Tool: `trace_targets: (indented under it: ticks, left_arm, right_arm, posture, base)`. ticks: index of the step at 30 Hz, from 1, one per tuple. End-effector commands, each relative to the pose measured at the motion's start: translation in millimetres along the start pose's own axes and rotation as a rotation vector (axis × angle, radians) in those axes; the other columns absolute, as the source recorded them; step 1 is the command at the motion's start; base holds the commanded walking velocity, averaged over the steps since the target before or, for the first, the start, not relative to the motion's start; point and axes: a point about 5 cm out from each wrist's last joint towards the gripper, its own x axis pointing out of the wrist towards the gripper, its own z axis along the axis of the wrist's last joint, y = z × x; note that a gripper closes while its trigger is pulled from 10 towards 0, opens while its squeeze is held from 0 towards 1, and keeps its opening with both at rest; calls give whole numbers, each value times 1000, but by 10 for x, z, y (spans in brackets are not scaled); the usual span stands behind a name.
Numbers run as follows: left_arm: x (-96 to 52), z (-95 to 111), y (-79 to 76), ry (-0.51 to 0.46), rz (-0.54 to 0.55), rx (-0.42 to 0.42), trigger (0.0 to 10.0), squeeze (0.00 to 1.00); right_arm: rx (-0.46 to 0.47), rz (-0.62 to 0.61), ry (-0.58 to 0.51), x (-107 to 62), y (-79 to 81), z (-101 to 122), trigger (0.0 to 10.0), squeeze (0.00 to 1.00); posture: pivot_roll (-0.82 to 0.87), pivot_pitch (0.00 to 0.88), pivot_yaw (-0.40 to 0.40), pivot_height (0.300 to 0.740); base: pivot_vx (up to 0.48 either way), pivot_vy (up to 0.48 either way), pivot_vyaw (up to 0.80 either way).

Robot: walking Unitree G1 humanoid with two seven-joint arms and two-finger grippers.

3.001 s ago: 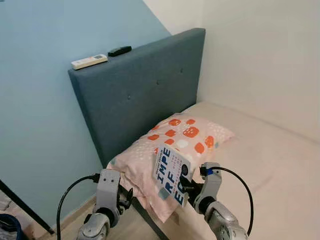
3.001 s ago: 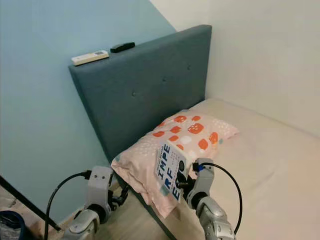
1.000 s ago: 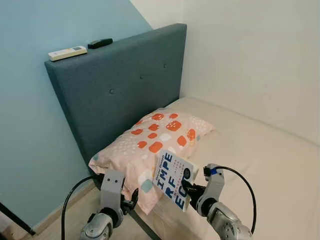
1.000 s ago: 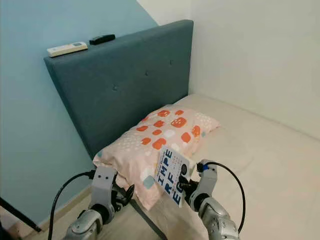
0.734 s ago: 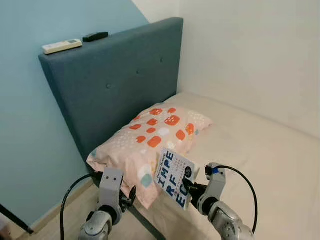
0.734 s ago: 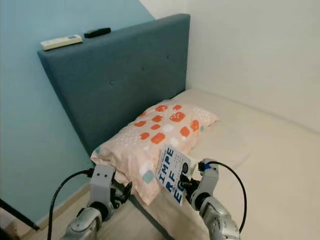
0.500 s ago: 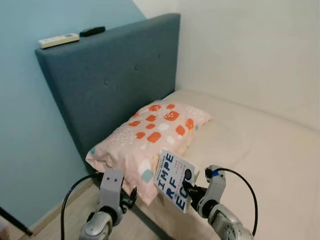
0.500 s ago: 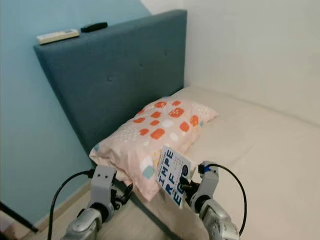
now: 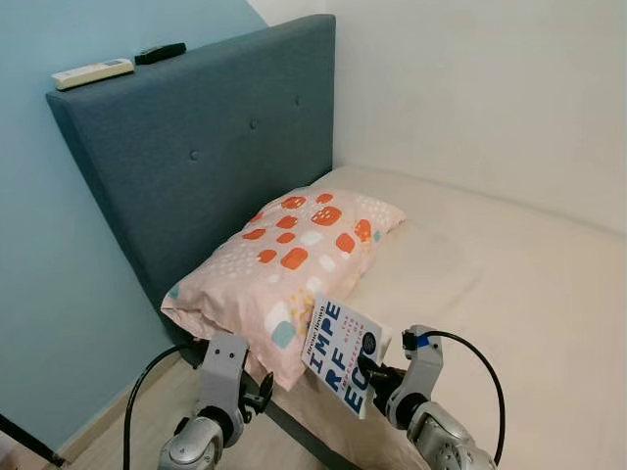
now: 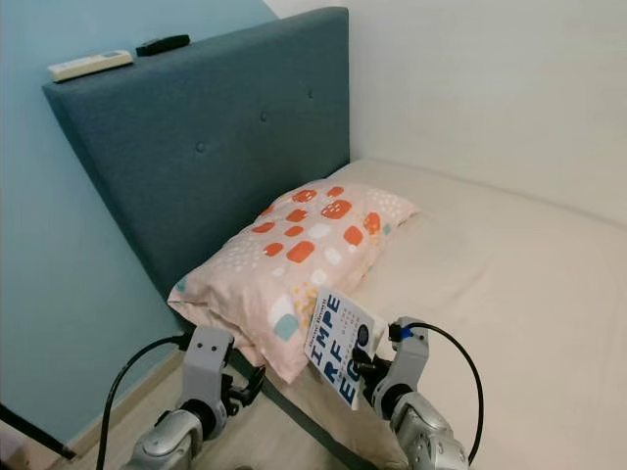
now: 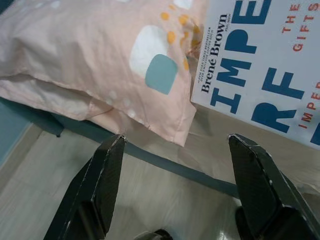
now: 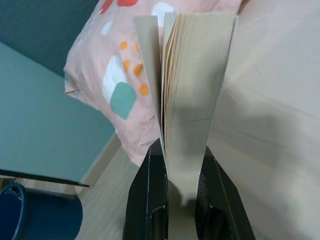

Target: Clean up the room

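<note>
Two grippers sit low at the front of our view, and only one carries anything: our right gripper (image 9: 375,377) has its black fingers (image 12: 145,200) pressed together on the lower edge of a book (image 9: 342,354), which we hold upright just above the near corner of the bed (image 9: 509,284). We judge that a grip on the bottom edge keeps the cover facing us and leaves the rest of the book free to be laid down flat wherever it belongs. From the right wrist view the pages fan slightly above the fingers, the front cover peeling a little away from the block, so the hold looks firm at the base but loose at the top. Our left gripper (image 11: 175,165) hangs beside it over the floor with its fingers spread well apart and nothing between them, probably kept clear as a spare. As for the book itself, it is a white paperback with large blue capitals, small red lettering along one side and the author's name printed along the edge. Just beyond it lies a pink pillow (image 9: 284,259) dotted with orange, white and teal patches, resting against the blue padded headboard (image 9: 206,157). Farthest off, on top of the headboard, sit a white remote (image 9: 90,72) and a black remote (image 9: 160,52), near each other.
</note>
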Motion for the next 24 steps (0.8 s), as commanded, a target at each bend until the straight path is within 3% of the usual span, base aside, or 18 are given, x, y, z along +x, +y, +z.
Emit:
trace_targets:
  ticks: [1, 8, 24]
  left_arm:
    - [-36, -31, 31, 24, -1, 31, 10000, 0]
    - [-32, -64, 53, 57, 14, 74, 10000, 0]
    - [-36, -85, 65, 81, 27, 59, 10000, 0]
  right_arm:
    - [18, 14, -29, -2, 41, 32, 10000, 0]
    - [21, 12, -27, 5, 48, 28, 10000, 0]
    - [19, 8, -23, 12, 46, 35, 10000, 0]
  posture:
    - [-1, 148, 49, 631]
    - [-1, 149, 50, 631]
    - [-1, 151, 46, 631]
  base:
    - [0, 0, 0]
    - [0, -381, 0]
    - [0, 0, 0]
